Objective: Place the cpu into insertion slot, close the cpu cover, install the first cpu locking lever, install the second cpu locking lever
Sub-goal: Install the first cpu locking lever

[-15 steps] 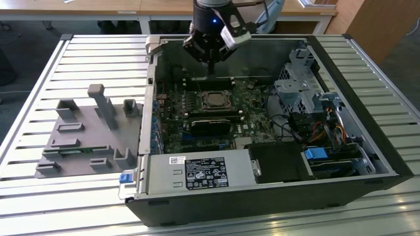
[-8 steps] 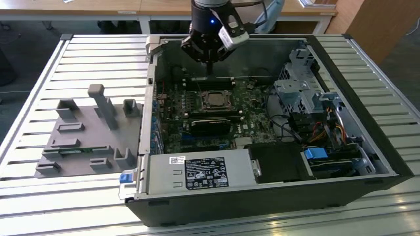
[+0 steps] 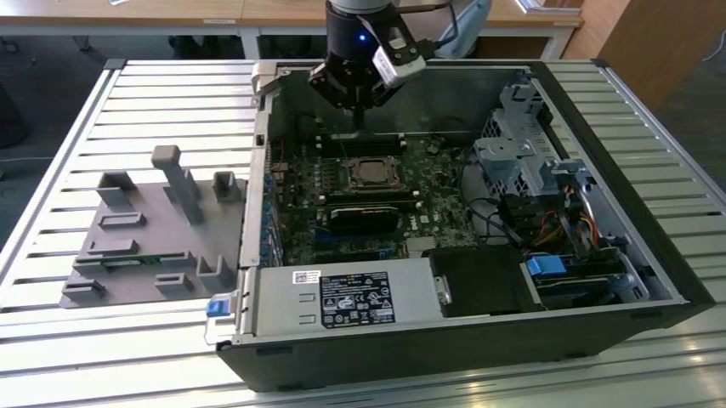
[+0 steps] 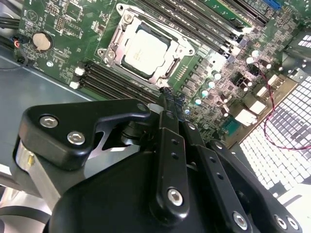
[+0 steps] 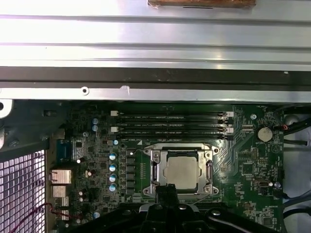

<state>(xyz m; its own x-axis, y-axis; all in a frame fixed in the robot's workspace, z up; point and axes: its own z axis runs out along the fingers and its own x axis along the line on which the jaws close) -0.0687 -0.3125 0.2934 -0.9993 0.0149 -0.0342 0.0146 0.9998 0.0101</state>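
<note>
cpu (image 5: 181,172): matt silvery metal | pincer (image 4: 166,94): smooth glossy black finish

From high up and well back, the exterior view tilts down over the whole open computer case (image 3: 454,374) lying on the slatted worktop (image 3: 170,85). The first wrist view, nearer, looks almost straight down on the motherboard (image 5: 243,165), with the case wall and worktop beyond it. The second wrist view sits closest, peering slantwise across the gripper (image 4: 165,94) at the board. All three share the cpu (image 3: 369,172) and the memory slots beside it.
</note>
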